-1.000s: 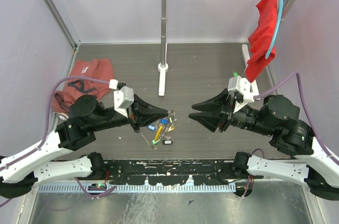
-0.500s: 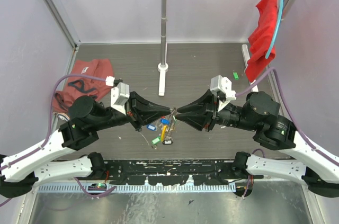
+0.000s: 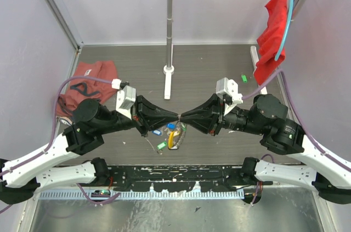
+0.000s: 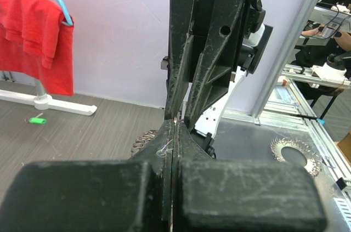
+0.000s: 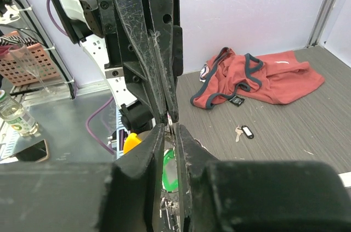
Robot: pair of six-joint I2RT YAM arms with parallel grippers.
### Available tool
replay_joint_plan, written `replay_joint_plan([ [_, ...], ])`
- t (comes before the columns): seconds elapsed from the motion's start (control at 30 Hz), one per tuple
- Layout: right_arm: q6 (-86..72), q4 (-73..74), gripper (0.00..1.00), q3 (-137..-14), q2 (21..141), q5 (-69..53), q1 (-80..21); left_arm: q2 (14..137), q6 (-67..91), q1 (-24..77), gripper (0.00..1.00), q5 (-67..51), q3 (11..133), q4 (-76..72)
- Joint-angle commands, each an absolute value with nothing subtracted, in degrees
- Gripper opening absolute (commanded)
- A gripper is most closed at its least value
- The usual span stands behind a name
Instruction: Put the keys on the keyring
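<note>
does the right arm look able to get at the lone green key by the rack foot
Probably not yet: the right end effector is tip to tip with the left end effector at the keyring. The green key itself lies uncovered.

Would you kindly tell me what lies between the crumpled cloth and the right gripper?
A key with a black tag; the right wrist view shows it.

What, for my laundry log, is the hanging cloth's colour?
The cloth is red; top view shows it best.

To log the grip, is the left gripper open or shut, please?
Shut: fingers of the left gripper meet without a gap, pinching the keyring.
</note>
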State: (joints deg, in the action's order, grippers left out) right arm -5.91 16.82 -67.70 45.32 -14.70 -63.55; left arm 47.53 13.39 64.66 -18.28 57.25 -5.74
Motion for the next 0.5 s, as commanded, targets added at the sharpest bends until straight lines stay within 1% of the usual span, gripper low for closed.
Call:
replay_joint_plan([
  [0.0, -5.52, 12.92, 0.19, -68.19, 45.75, -15.91, -63.75, 47.44, 13.67, 64.69, 0.0, -19.14, 57.22, -8.79],
  [0.17, -5.6, 13.25, 0.14, -68.19, 46.18, -16.08, -63.72, 47.46, 13.63, 64.69, 0.0, -19.14, 57.22, -8.7],
  [0.33, -5.48, 13.79, 0.01, -68.9, 46.48, -16.2, -63.7, 47.54, 13.64, 64.69, 0.0, -19.06, 57.13, -8.64],
  [0.47, -4.32, 18.43, 0.01, -71.69, 47.06, -15.33, -63.73, 47.48, 13.63, 64.69, 0.01, -18.42, 56.91, -7.99],
])
